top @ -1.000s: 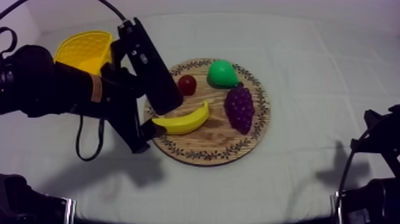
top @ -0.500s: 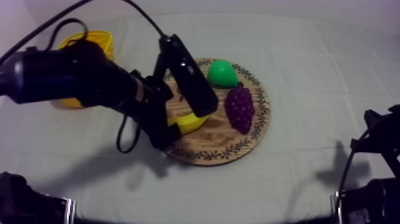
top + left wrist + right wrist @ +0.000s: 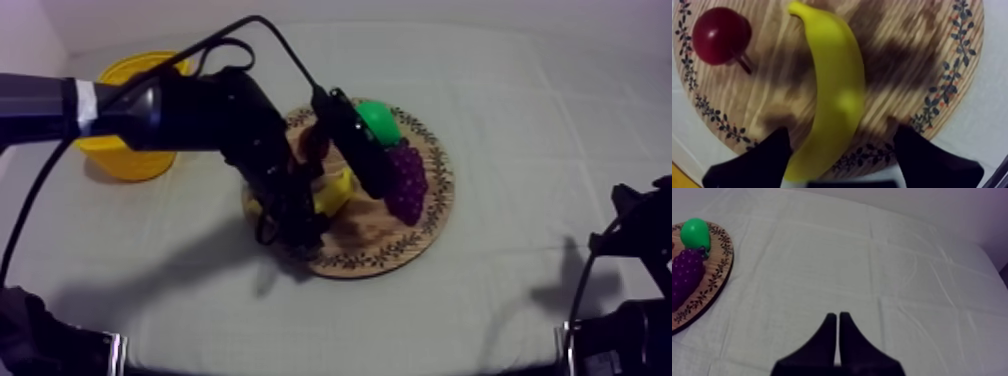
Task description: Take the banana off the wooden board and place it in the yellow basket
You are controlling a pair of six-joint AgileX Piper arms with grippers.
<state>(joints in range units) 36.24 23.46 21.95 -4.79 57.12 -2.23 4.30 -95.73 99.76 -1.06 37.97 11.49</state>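
- One second ago the left arm was up by the round yellow basket (image 3: 125, 160). Now it has swung over the round wooden board with a patterned rim (image 3: 375, 240) and gone down low.
- The left pincer (image 3: 839, 131) is wide open, with one black finger on each side of the long yellow toy banana (image 3: 837, 85). It is not holding it yet.
- The banana lies flat on the board, near the small red fruit (image 3: 721, 29).
- So I think the reach is done. Next come the squeeze, the lift and the trip to the basket, which sits well apart from the board.
- The right pincer (image 3: 838, 318) is closed to a thin wedge, holding nothing, above the grey-white table (image 3: 872, 263).
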